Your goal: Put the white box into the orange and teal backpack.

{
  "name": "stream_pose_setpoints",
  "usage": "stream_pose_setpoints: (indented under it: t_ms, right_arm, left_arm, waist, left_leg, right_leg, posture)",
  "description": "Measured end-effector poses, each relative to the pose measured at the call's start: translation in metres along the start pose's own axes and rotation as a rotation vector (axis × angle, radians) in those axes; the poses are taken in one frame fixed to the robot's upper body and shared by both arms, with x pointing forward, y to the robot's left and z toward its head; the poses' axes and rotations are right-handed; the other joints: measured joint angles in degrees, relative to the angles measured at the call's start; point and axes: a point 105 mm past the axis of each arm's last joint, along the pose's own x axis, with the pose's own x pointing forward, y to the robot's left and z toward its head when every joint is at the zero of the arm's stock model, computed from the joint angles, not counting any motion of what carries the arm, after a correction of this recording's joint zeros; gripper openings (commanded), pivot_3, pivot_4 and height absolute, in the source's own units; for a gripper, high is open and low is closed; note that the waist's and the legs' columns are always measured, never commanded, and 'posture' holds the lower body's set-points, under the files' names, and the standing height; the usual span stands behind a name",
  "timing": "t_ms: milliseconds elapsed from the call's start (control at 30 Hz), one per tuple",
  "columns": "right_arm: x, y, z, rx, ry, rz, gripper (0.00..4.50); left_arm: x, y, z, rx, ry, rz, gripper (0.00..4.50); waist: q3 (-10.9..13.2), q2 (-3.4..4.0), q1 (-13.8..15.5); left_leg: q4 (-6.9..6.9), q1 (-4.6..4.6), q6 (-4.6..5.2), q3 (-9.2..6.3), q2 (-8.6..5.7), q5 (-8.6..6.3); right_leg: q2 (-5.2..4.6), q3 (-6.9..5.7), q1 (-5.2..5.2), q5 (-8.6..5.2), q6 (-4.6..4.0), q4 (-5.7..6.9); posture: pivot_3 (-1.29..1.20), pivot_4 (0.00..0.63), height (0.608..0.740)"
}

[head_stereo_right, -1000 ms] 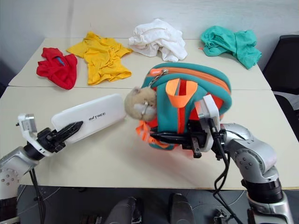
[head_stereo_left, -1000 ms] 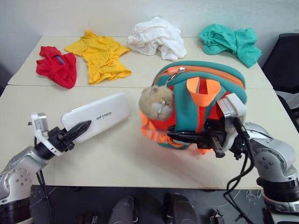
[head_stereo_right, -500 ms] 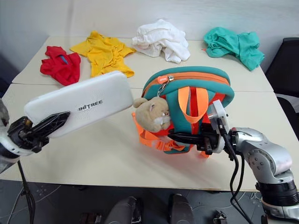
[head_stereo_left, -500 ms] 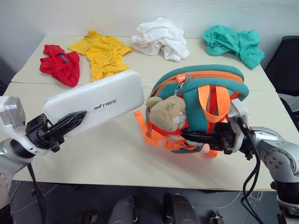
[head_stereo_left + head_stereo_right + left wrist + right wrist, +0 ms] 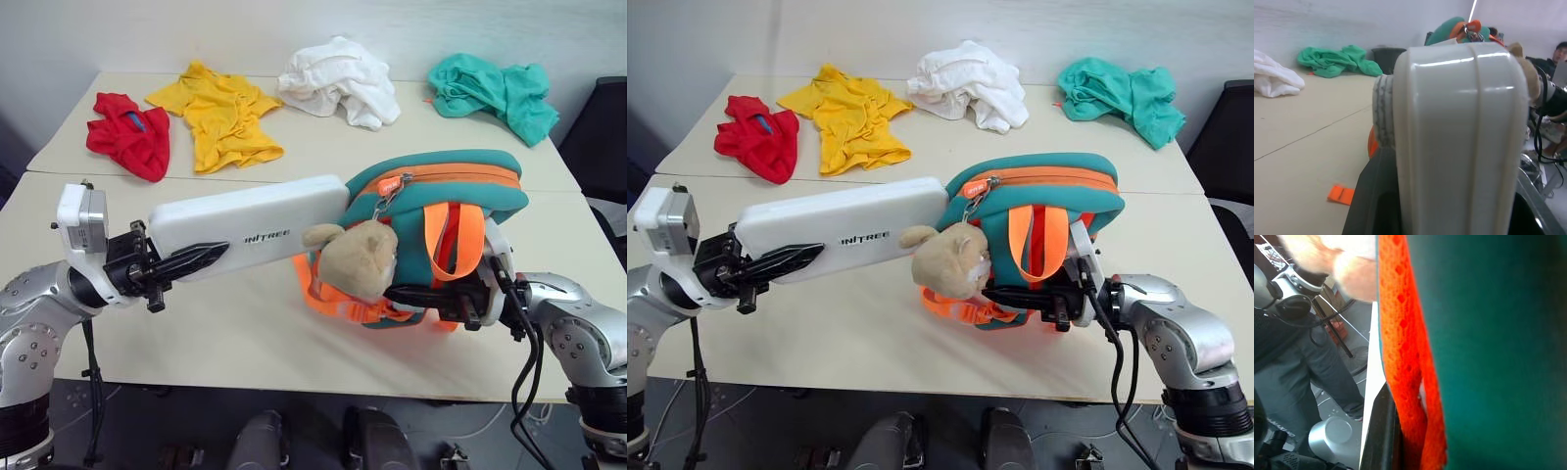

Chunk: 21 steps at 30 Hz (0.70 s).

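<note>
The white box [image 5: 257, 226] is off the table and roughly level, with my left gripper [image 5: 204, 258] shut on its near end. One black finger [image 5: 196, 260] lies along its lettered side. The box's far end meets the orange and teal backpack [image 5: 446, 182] at the zipper pull [image 5: 389, 186]; I cannot tell whether it is inside the opening. The backpack lies tilted on the table [image 5: 245, 333], its tan plush animal [image 5: 359, 258] hanging in front. My right gripper [image 5: 416, 294] is shut on the backpack's teal strap, below the handle loop.
Along the back of the table lie a red garment [image 5: 127, 132], a yellow garment [image 5: 220, 113], a white cloth [image 5: 338, 78] and a teal garment [image 5: 490, 88]. A black chair [image 5: 602, 127] stands at the right edge. A person's legs [image 5: 1303, 367] stand beside the table.
My left gripper lifted the box off the table and swung it right until its far end reached the backpack. The backpack came down a little, still in my right gripper.
</note>
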Motion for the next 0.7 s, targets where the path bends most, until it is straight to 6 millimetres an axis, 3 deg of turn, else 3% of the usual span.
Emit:
stream_pose_setpoints:
  t_ms: [267,400,533,700]
  right_arm:
    - [-0.001,-0.002,-0.003,-0.002,0.004,-0.017,0.1]
    - [-0.003,-0.002,-0.004,-0.005,0.018,-0.024,0.1]
    - [-0.001,0.0,-0.001,-0.029,0.012,-0.01,0.1]
    - [0.0,0.001,-0.002,-0.024,0.014,-0.009,0.1]
  left_arm:
    - [0.047,0.01,-0.004,0.187,0.109,-0.153,1.27]
    - [0.097,0.018,0.004,0.237,0.182,-0.203,1.27]
    - [0.155,0.015,0.0,0.144,0.187,-0.226,1.27]
    - [0.181,0.018,-0.022,0.029,0.2,-0.232,1.27]
  waist:
    - [0.0,-0.01,1.3]
    - [0.0,-0.07,2.1]
    - [0.0,-0.07,2.4]
    - [0.0,-0.07,1.2]
  left_leg:
    - [0.03,-0.01,0.01,-0.01,-0.01,-0.01]
    - [0.53,-0.38,0.15,-0.32,-0.11,-0.01]
    - [0.74,-0.61,0.43,-0.32,-0.25,-0.04]
    - [0.69,-0.63,0.34,-0.18,-0.13,0.01]
  right_leg:
    - [0.04,-0.05,0.04,0.02,0.03,-0.01]
    - [0.16,-0.35,0.07,0.07,0.13,0.25]
    - [0.19,-0.34,0.04,0.21,0.38,0.17]
    - [0.38,-0.7,-0.14,0.21,0.38,0.23]
  posture:
    - [0.0,0.15,0.74]
    - [0.0,0.15,0.74]
    - [0.0,0.15,0.74]
    - [0.0,0.15,0.74]
